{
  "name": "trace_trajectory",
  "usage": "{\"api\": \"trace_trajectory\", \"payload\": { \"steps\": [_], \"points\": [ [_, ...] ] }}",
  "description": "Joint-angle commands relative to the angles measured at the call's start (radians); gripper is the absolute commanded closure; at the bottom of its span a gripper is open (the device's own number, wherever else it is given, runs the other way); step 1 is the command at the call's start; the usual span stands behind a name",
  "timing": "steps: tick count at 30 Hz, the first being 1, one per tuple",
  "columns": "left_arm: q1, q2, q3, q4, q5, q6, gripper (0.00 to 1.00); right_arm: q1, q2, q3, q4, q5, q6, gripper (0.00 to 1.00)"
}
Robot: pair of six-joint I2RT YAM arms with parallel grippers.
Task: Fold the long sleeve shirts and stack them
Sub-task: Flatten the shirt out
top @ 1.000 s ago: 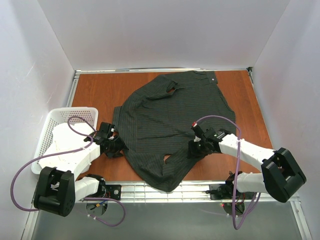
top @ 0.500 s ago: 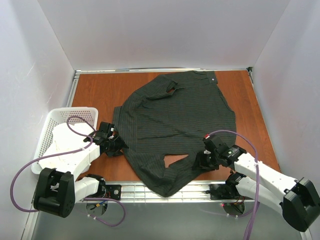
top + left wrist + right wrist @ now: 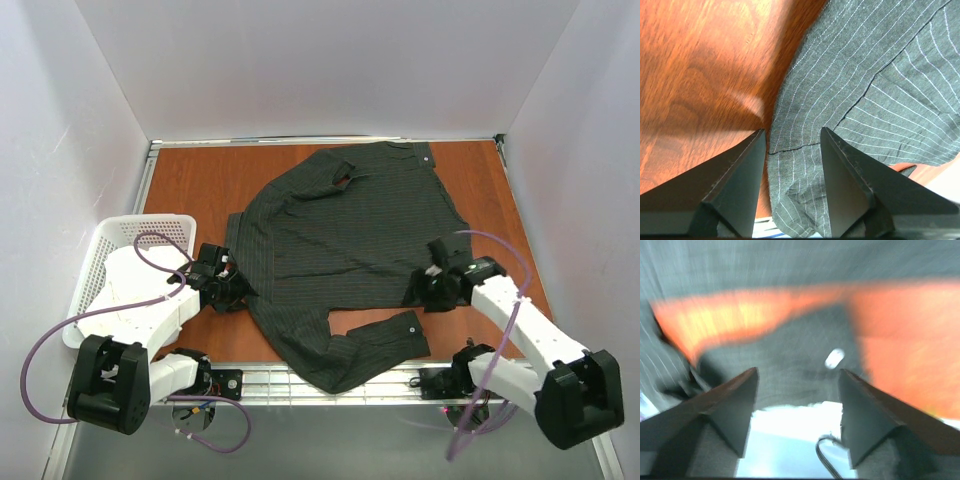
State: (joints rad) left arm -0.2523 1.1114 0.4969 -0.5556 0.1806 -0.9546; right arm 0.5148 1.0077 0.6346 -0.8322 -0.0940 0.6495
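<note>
The right wrist view is smeared with blur, and only a pale button on dark cloth is legible. The left fingers [image 3: 735, 185] stand open over the left-side edge of the pinstriped shirt [image 3: 345, 245]. The right fingers [image 3: 725, 410] stand spread and hold nothing. The shirt lies flat mid-worktop [image 3: 190, 185], collar toward the left and a sleeve reaching over the near edge.

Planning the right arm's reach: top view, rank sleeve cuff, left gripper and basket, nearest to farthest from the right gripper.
1. The sleeve cuff, beside the right gripper, nearside.
2. The left gripper, across the shirt, left.
3. The basket, far left.
</note>
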Motion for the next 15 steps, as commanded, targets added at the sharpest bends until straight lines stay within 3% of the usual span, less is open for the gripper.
{"api": "trace_trajectory", "payload": {
  "steps": [1,3,4,7,15],
  "points": [
    [0.001,-0.013,-0.004,-0.017,0.017,0.02,0.58,-0.312,0.019,0.062,0.005,0.057,-0.157,0.43],
    [0.001,-0.007,-0.011,-0.017,0.026,0.027,0.59,-0.436,0.015,0.079,0.018,0.056,-0.22,0.43],
    [0.001,-0.005,-0.015,-0.018,0.034,0.031,0.59,-0.552,0.017,0.077,0.024,0.039,-0.253,0.39],
    [0.001,-0.008,-0.021,-0.02,0.045,0.034,0.59,-0.72,0.023,0.036,0.036,0.019,-0.28,0.32],
    [-0.001,-0.001,-0.043,-0.006,0.086,0.051,0.61,-0.88,-0.003,-0.079,0.134,0.036,-0.171,0.33]
  ]
}}
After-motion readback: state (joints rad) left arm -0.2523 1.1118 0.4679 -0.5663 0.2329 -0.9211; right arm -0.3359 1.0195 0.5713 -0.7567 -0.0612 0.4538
